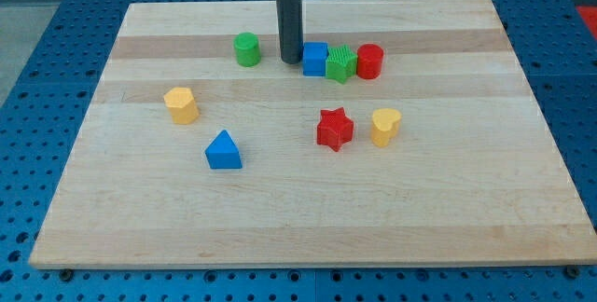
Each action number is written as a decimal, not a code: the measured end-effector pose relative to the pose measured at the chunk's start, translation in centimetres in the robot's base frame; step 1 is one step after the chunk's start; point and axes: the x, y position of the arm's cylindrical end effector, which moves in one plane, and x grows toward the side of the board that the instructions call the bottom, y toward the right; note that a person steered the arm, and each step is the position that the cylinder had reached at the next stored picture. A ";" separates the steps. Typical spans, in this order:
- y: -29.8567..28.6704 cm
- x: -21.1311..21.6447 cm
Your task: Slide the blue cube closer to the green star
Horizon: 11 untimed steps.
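Pale wooden board (308, 218) on blue perforated table (37, 41); strip beyond perhaps grey floor.

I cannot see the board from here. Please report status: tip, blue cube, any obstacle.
My tip just on the view's left of blue cube. Blue cube against green star; red cylinder beyond. Nothing in the way.
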 end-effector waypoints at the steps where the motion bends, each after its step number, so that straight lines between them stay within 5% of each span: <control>1: 0.0 -1.8; 11: 1.6 -1.6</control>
